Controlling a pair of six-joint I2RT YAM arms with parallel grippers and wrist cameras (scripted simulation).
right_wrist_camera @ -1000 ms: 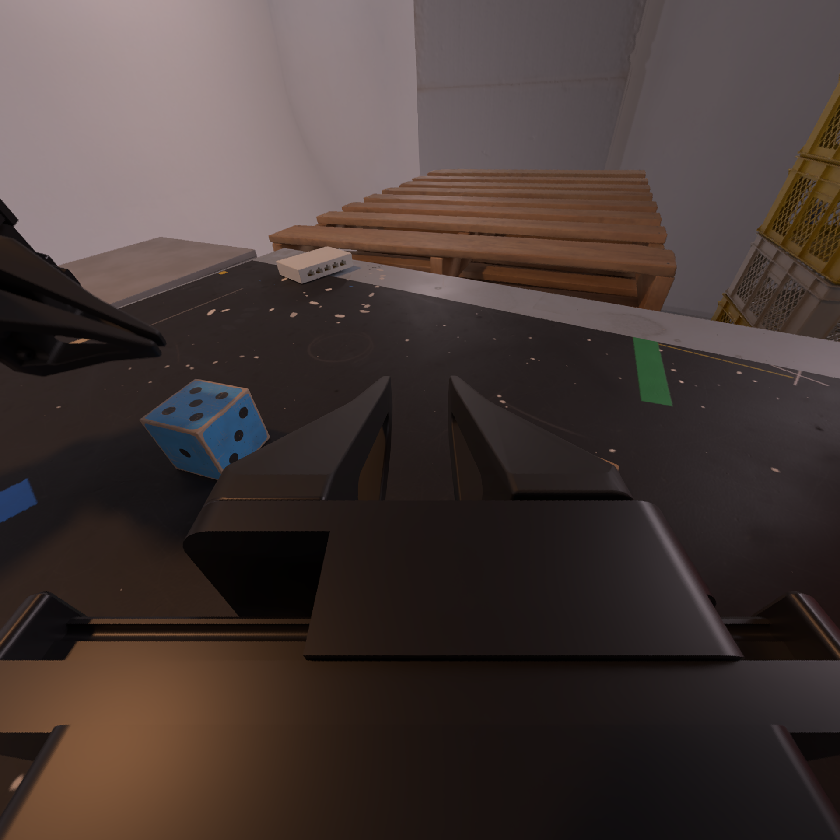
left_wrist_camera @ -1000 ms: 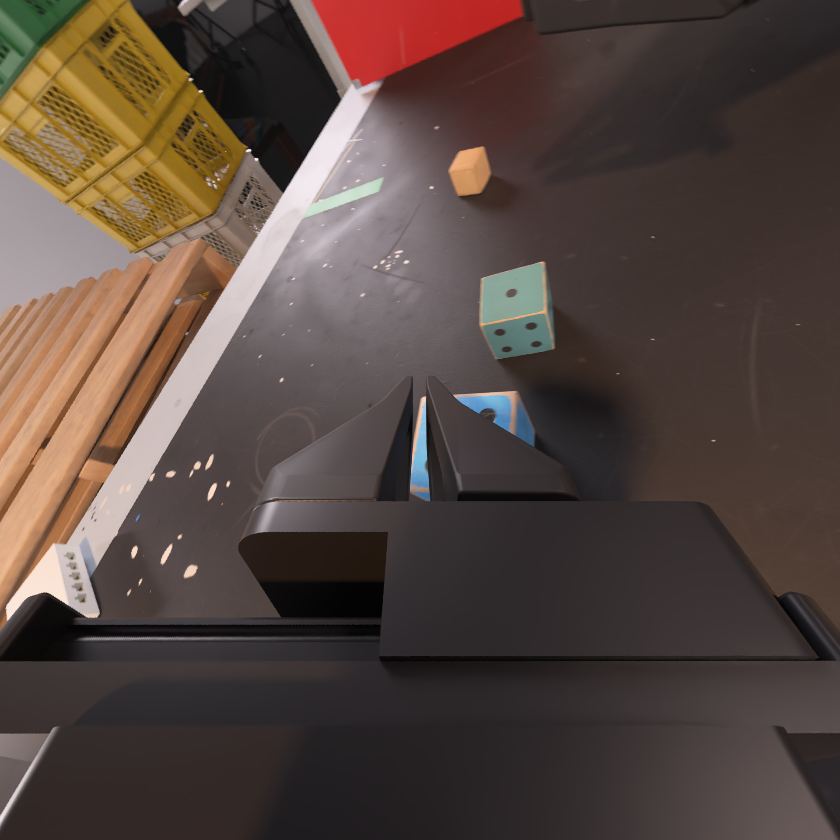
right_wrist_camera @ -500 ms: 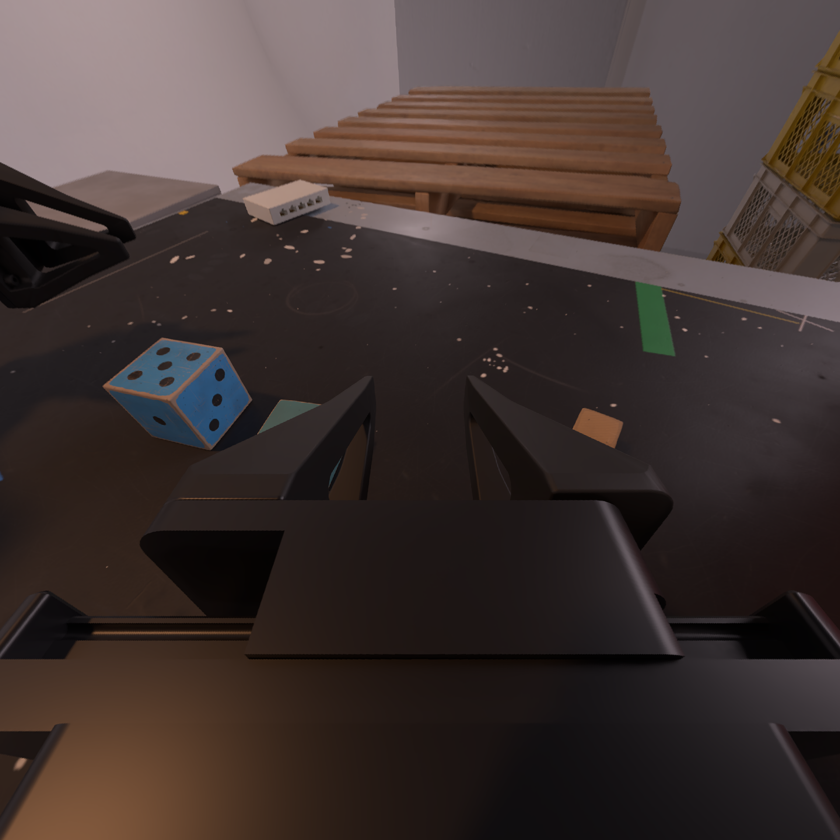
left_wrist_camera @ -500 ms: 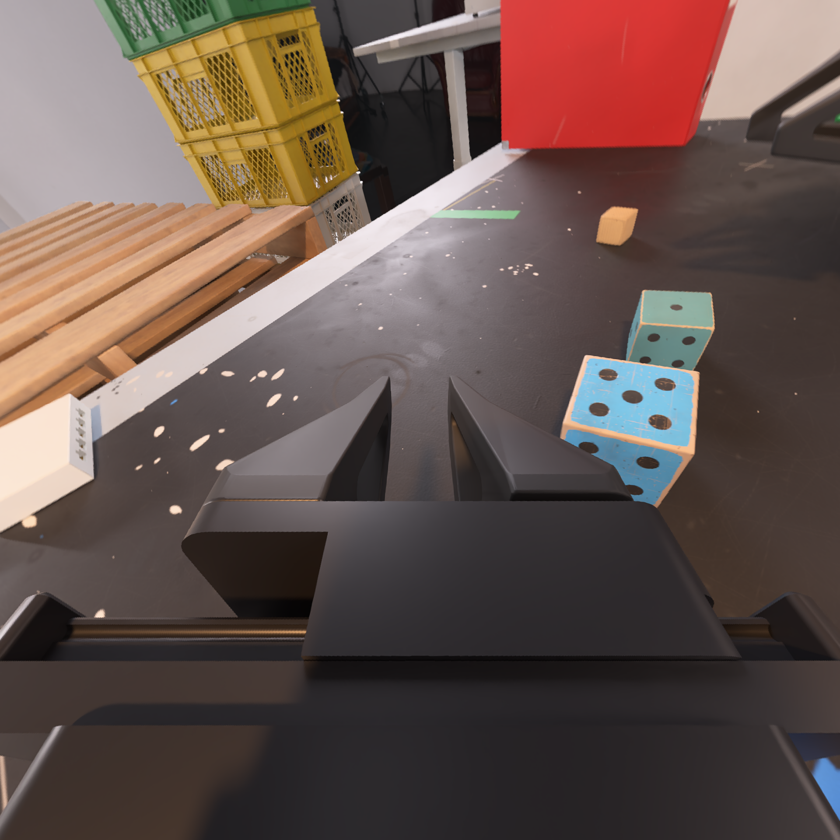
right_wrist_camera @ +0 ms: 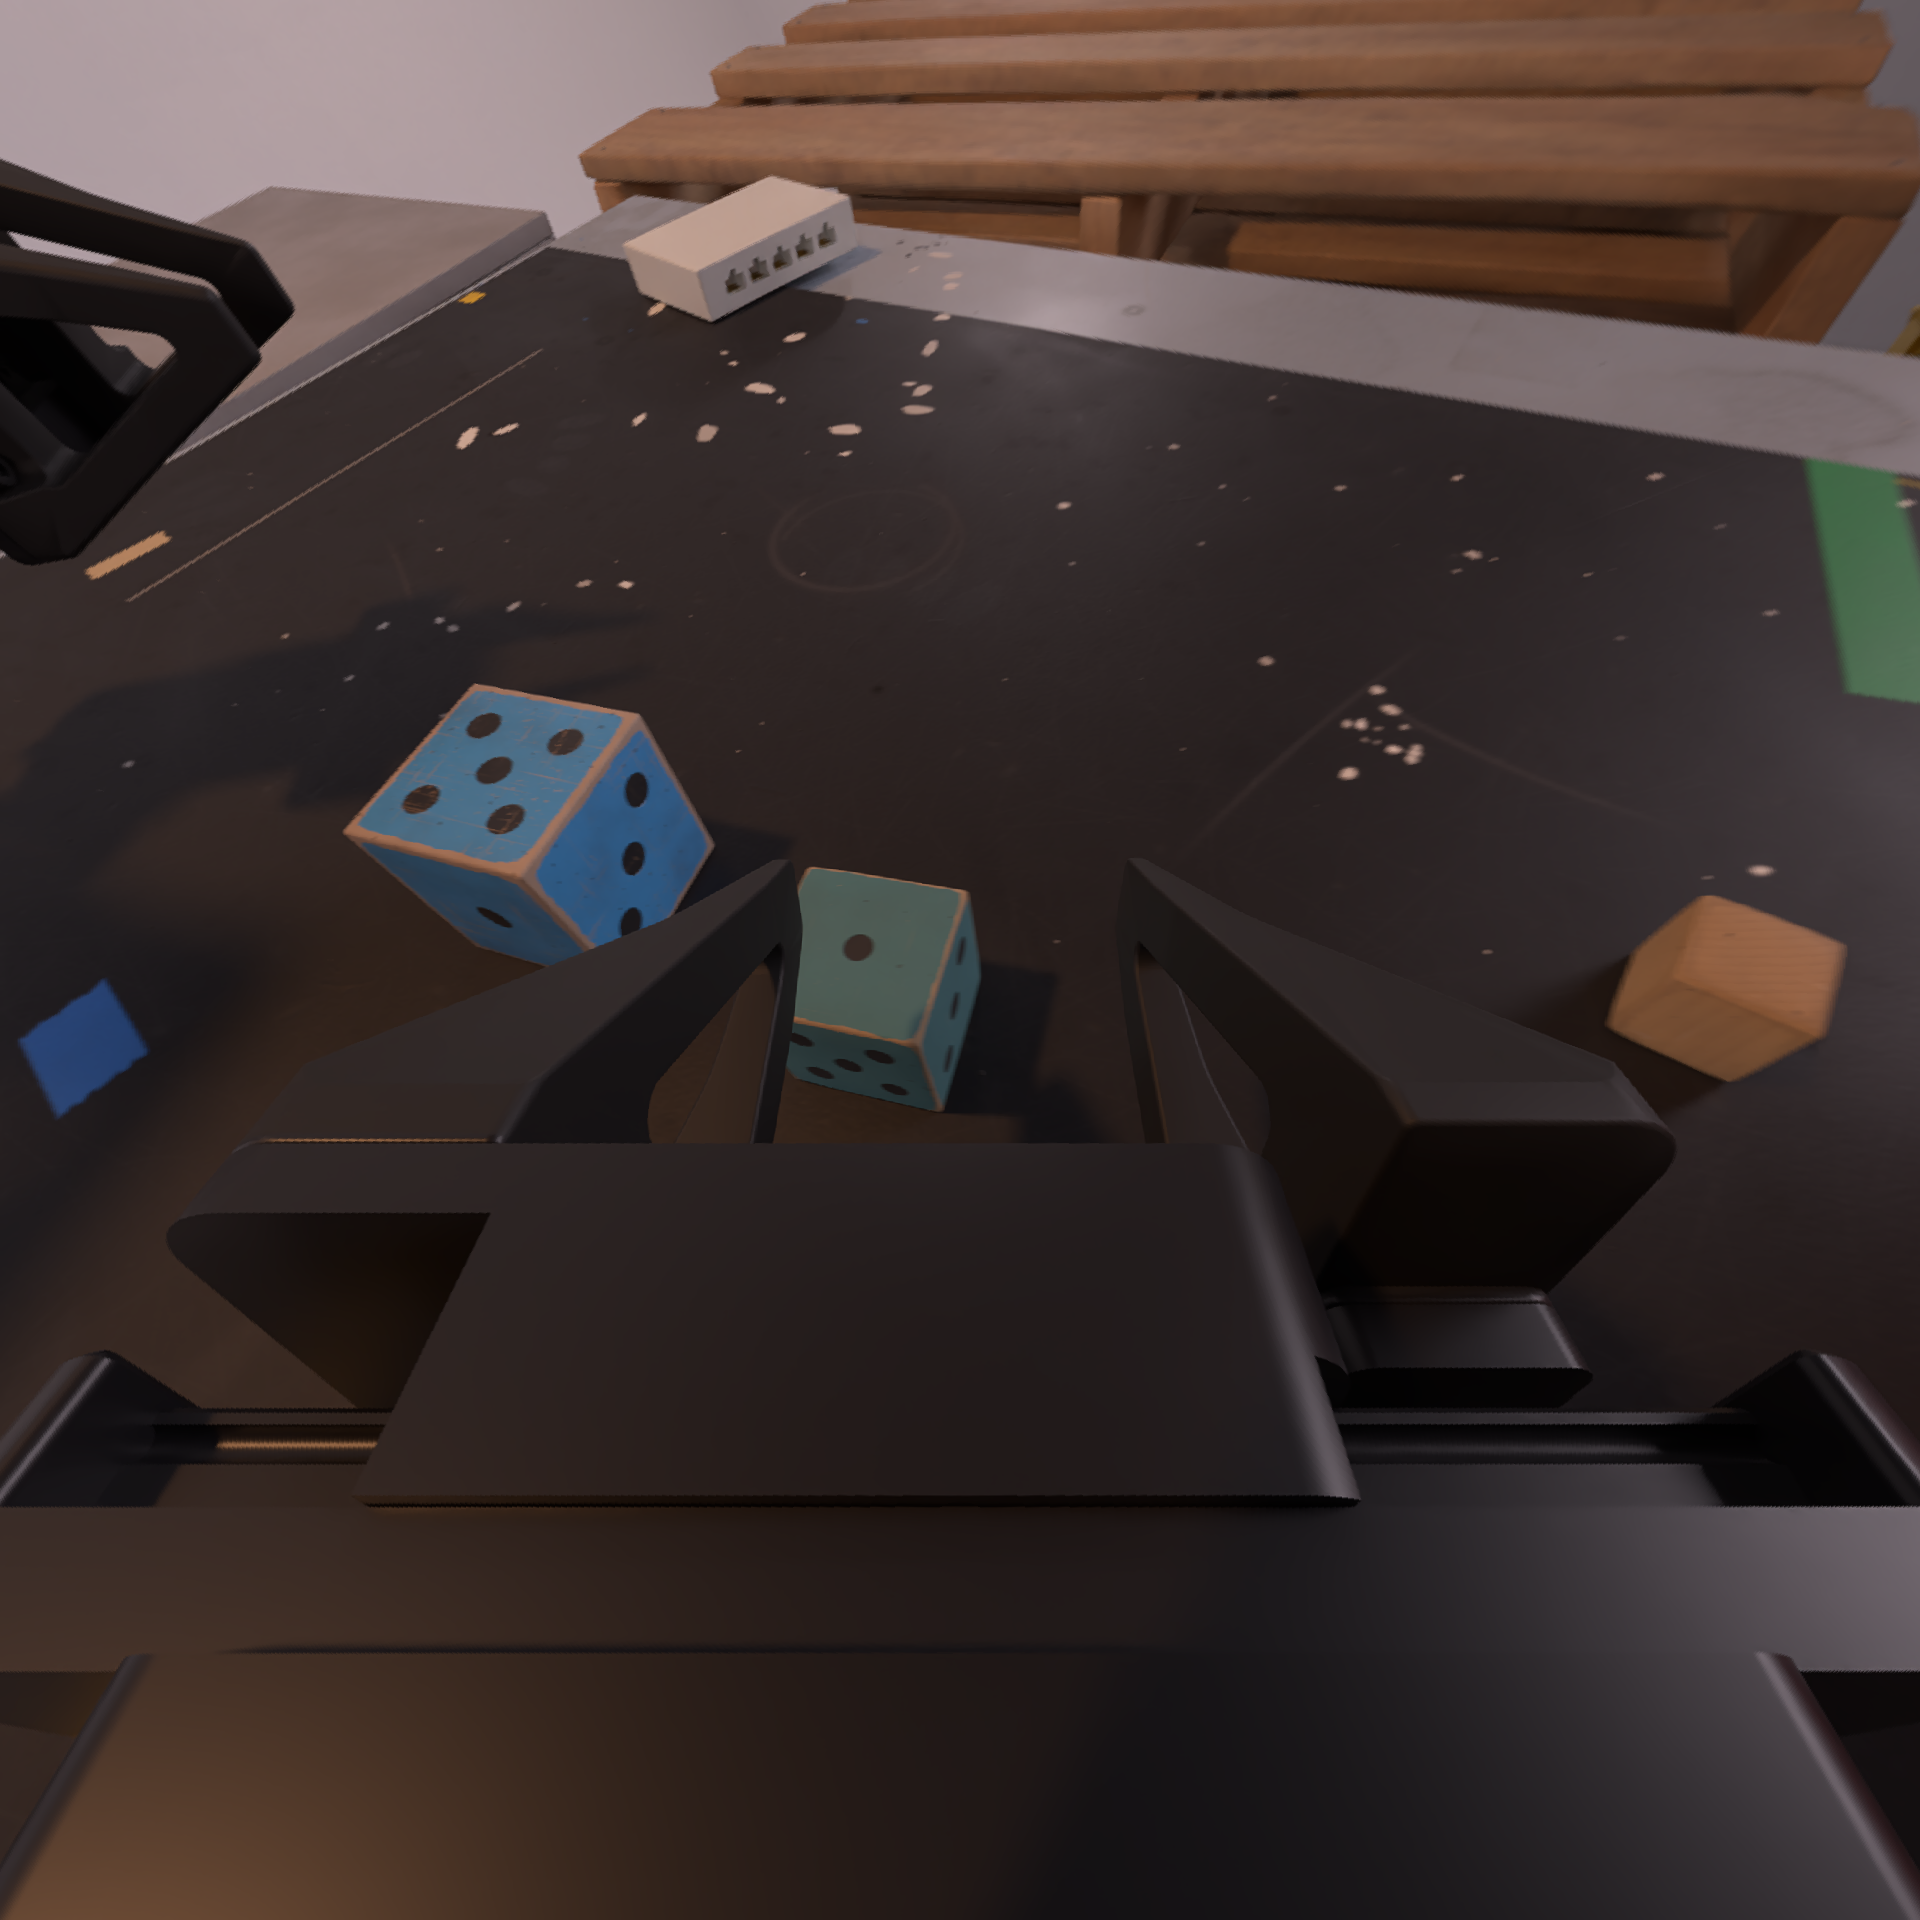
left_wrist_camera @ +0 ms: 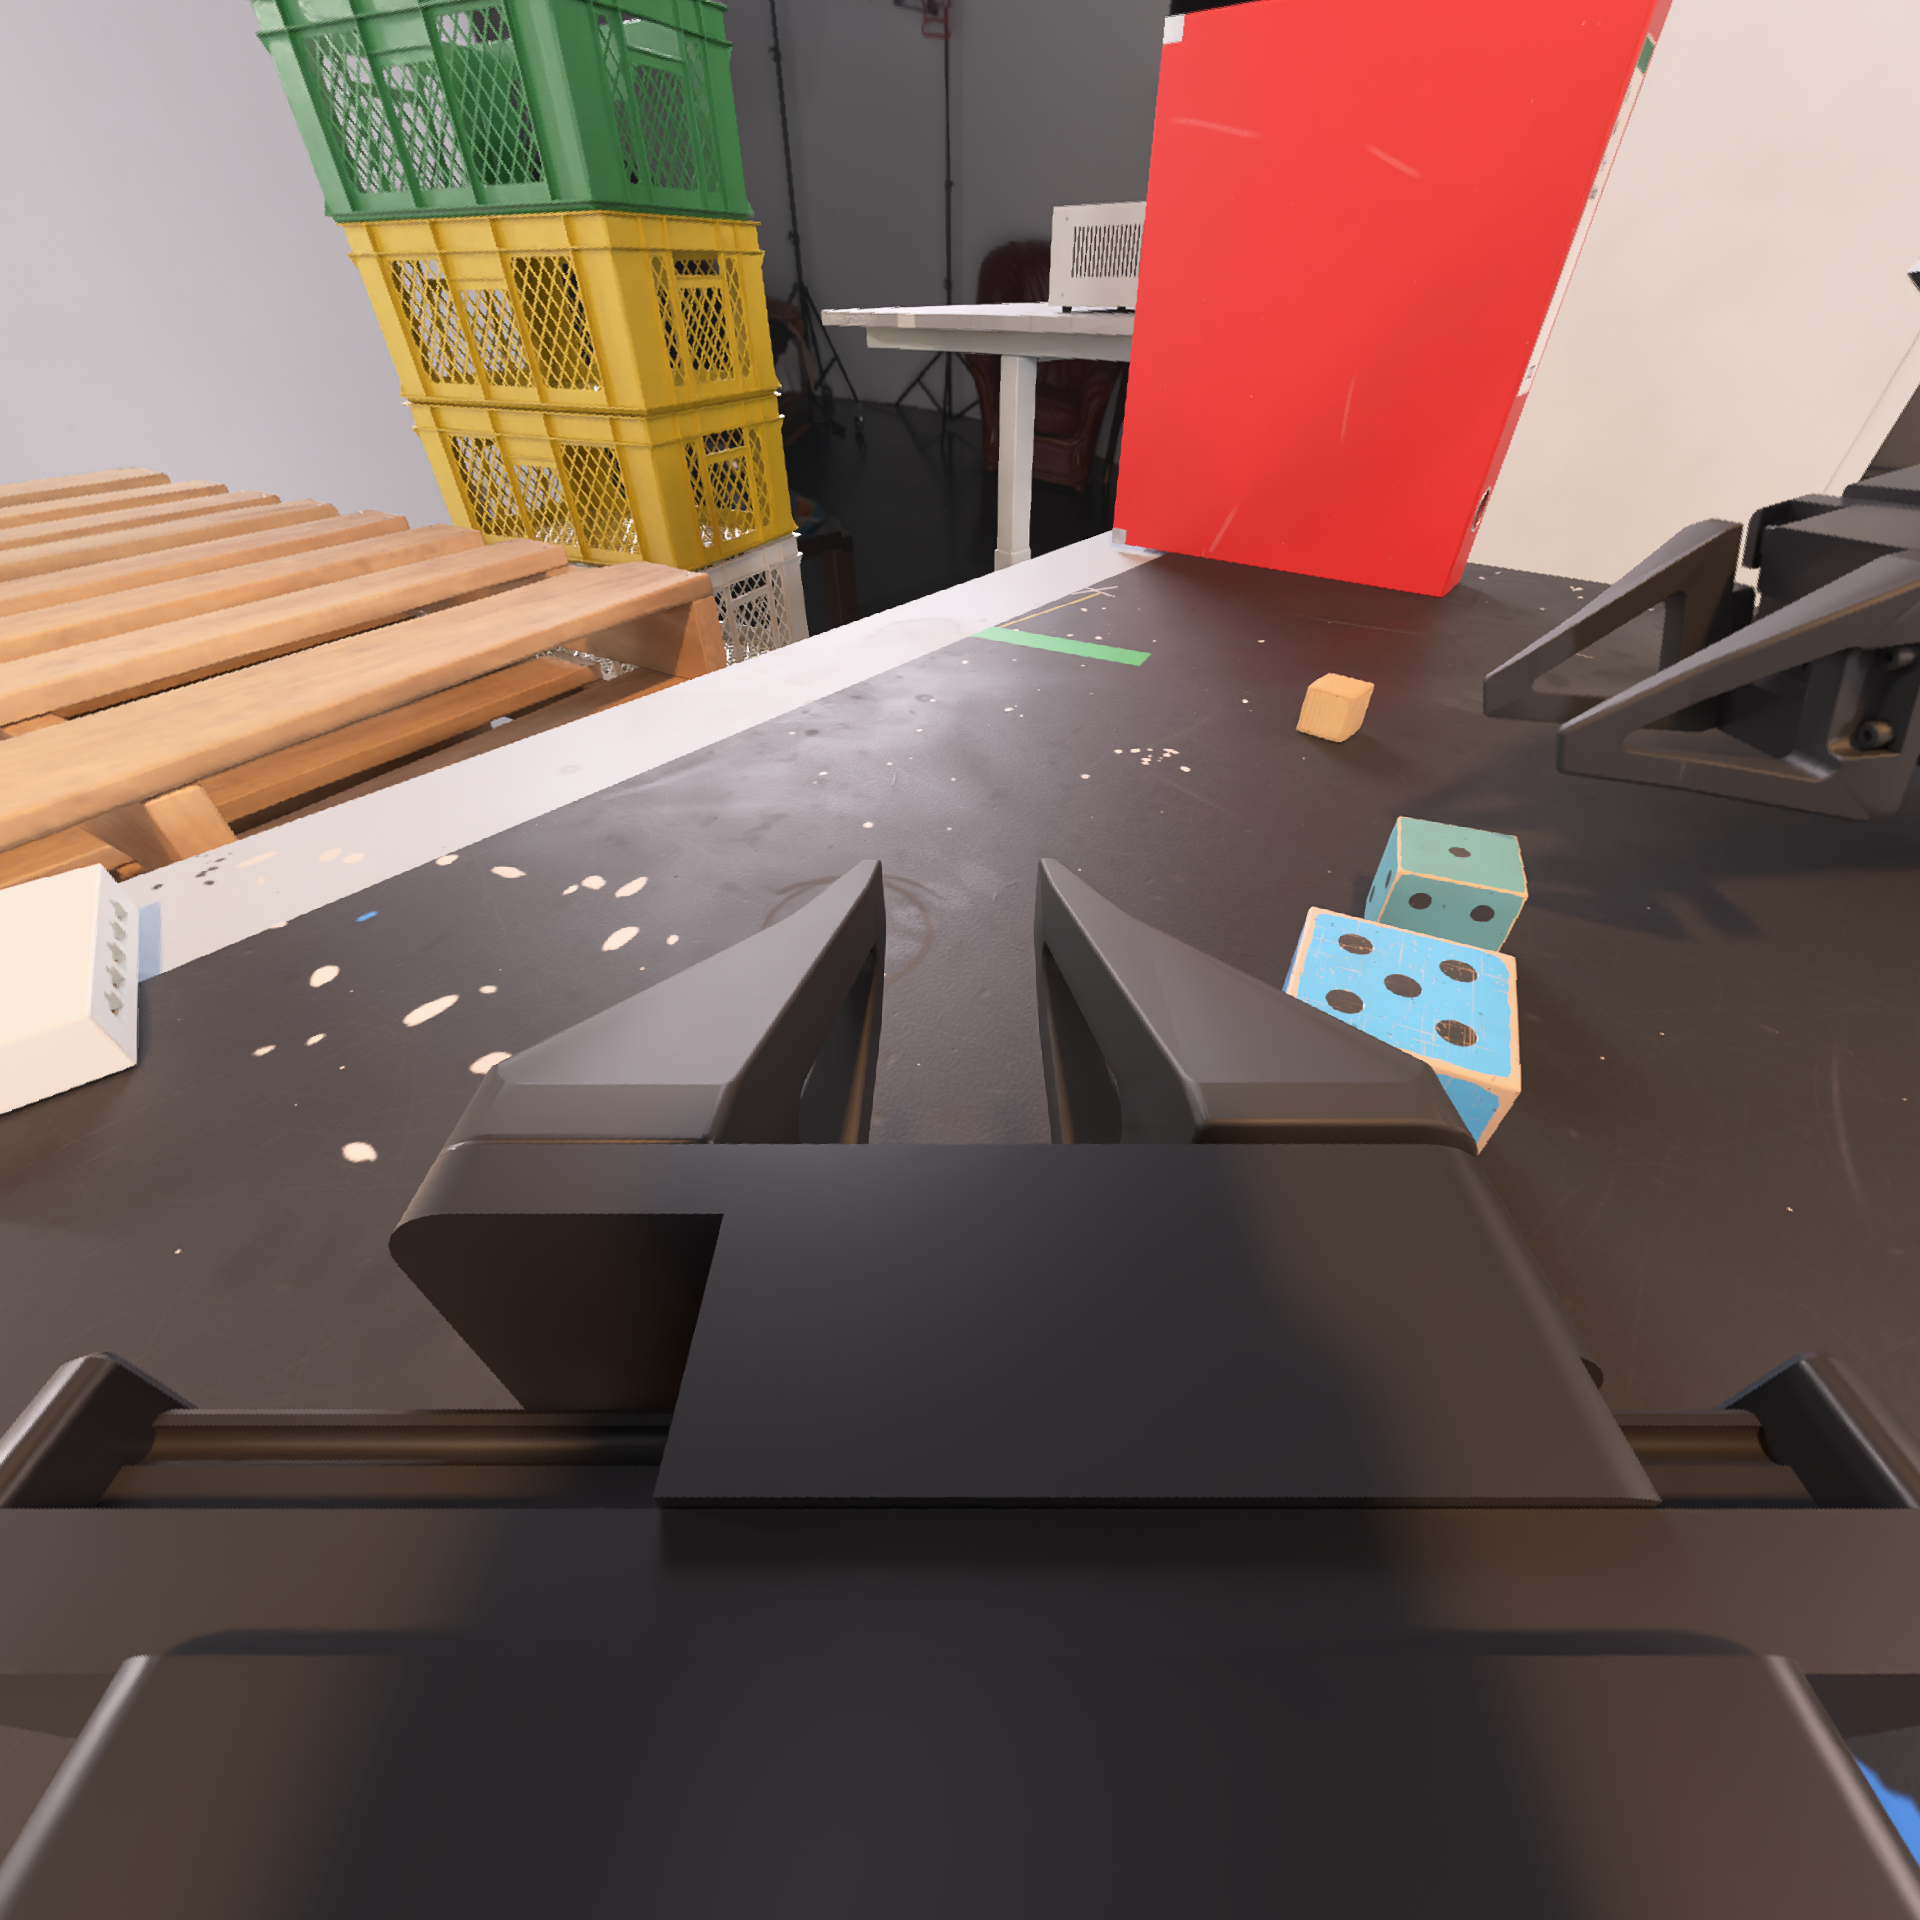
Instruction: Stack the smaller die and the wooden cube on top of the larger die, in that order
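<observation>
Right wrist view: the released right gripper (right_wrist_camera: 956, 883) is framing the small teal dotted die (right_wrist_camera: 883, 987) (left gripper (left_wrist_camera: 961, 883) idling empty, farther off).

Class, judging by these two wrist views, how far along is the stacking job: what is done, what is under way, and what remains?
Done: nothing is stacked. The blue die, the teal die and the wooden cube all sit separately on the table.
Under way: the right gripper is open, with the teal die showing between its fingers; no grip yet. The left gripper is open and empty.
Left: both placements, teal die first, then cube.
</observation>
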